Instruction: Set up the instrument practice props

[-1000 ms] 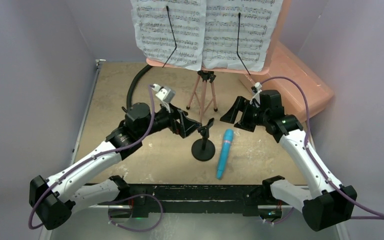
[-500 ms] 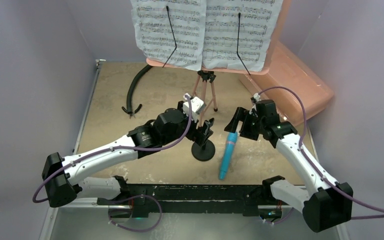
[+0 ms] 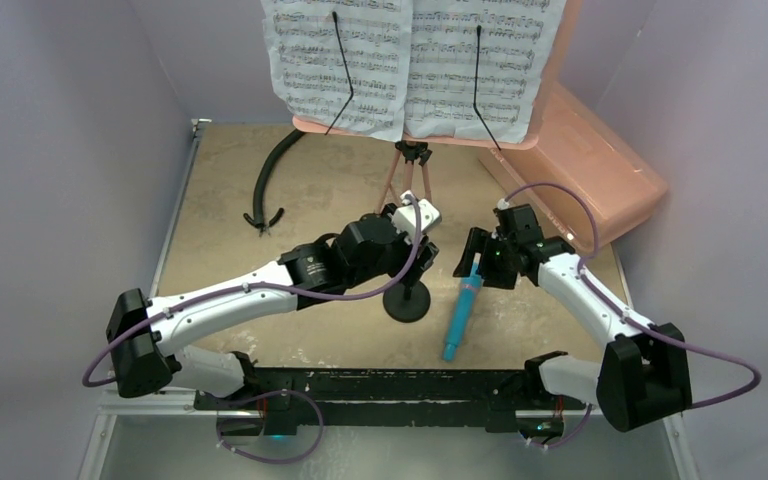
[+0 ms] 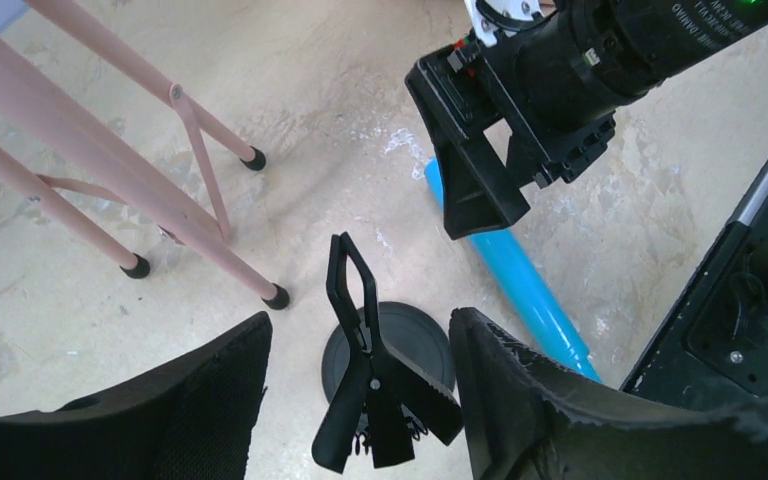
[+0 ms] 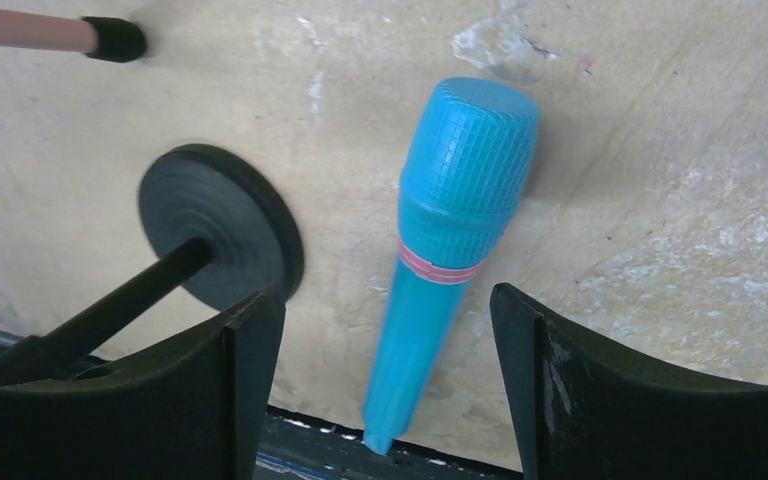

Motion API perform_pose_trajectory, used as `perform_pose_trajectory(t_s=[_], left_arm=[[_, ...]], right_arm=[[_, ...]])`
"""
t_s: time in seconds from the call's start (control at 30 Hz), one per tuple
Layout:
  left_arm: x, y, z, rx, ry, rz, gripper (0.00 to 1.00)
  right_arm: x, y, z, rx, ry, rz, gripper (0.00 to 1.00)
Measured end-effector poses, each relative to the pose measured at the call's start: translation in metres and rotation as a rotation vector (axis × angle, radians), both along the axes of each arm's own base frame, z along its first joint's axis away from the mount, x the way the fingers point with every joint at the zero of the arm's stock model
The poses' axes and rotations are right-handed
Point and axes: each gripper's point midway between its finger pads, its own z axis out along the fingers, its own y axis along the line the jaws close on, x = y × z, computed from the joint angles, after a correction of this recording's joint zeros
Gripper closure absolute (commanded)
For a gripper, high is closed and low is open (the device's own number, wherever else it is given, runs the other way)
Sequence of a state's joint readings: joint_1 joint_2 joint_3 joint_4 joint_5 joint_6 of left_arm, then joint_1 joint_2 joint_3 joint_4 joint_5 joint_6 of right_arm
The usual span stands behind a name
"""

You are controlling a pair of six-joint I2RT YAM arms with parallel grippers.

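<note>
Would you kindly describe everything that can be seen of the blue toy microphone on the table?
The blue toy microphone looks like moulded plastic: a rounded, grid-textured head, a pink band beneath, then a smooth handle narrowing to a small tip. It lies flat on the table, head toward the far side, beside the mic stand but apart from it. The right gripper straddles it with open jaws, gaps on both sides; only the table appears to touch it.

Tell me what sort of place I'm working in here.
Most likely a robot test booth, not a real music room: plain lilac walls box in a small scuffed table, and the music stand and blue microphone look like toy props.
</note>
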State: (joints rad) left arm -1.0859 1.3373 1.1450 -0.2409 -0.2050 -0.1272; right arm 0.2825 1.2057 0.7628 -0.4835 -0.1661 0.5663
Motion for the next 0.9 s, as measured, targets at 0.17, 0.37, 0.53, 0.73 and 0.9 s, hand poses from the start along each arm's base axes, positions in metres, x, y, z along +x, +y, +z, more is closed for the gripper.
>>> perform_pose_trajectory(t_s=[0.17,0.37,0.53,0.73,0.9], left_arm=[[0.003,-0.005,-0.001,0.036,-0.019,-0.026,0.47],[0.003,-0.013,-0.006,0.073,-0.024,-0.071,0.49],[0.005,-0.022,-0.009,0.117,-0.021,-0.105,0.57],[0.008,-0.029,-0.011,0.169,-0.027,-0.136,0.74],[0.004,-0.033,-0.011,0.186,-0.033,-0.187,0.85]], right_arm=[[-0.008,-0.007,-0.018,-0.039,0.052,-0.009,0.24],[-0.008,-0.011,-0.026,-0.065,0.069,-0.019,0.25],[-0.007,-0.012,-0.026,-0.07,0.064,-0.019,0.26],[-0.007,-0.012,-0.026,-0.071,0.061,-0.015,0.3],[-0.007,-0.012,-0.026,-0.075,0.058,-0.007,0.31]])
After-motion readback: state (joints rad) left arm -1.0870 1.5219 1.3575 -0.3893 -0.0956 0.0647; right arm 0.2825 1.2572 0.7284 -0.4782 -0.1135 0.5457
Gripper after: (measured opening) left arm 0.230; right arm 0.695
